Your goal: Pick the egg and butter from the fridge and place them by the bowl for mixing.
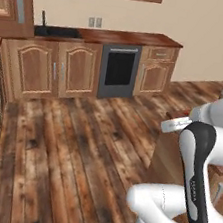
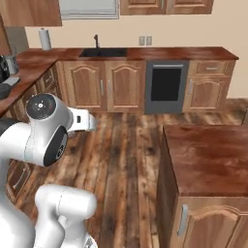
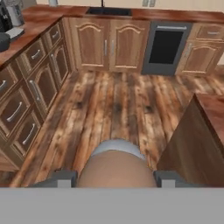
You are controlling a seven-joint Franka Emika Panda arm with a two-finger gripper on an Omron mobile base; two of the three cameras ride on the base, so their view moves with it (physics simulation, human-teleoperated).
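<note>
The robot seems to be carrying its load across the kitchen, and this explains how things are held. In the hand view, going from left to right, the left finger shows as a small grey tip. Directly beside it is the egg, a tan-brown round shape that fills the whole space between the tips. Then comes the right finger. Both fingers appear to press against the sides of the egg, so the gripper is half closed and holding the egg. The egg sits between the fingers and rises a little above their tips, toward the floor ahead.

The hand looks forward over the wooden floor, probably so that the egg stays safe while the base drives. To the left of the fingers runs a counter with drawers. Far ahead of them are the sink and a dark oven. To the right of the fingers stands the island, near the hand. It may be the place to put the egg down, but no bowl can be seen on it.
</note>
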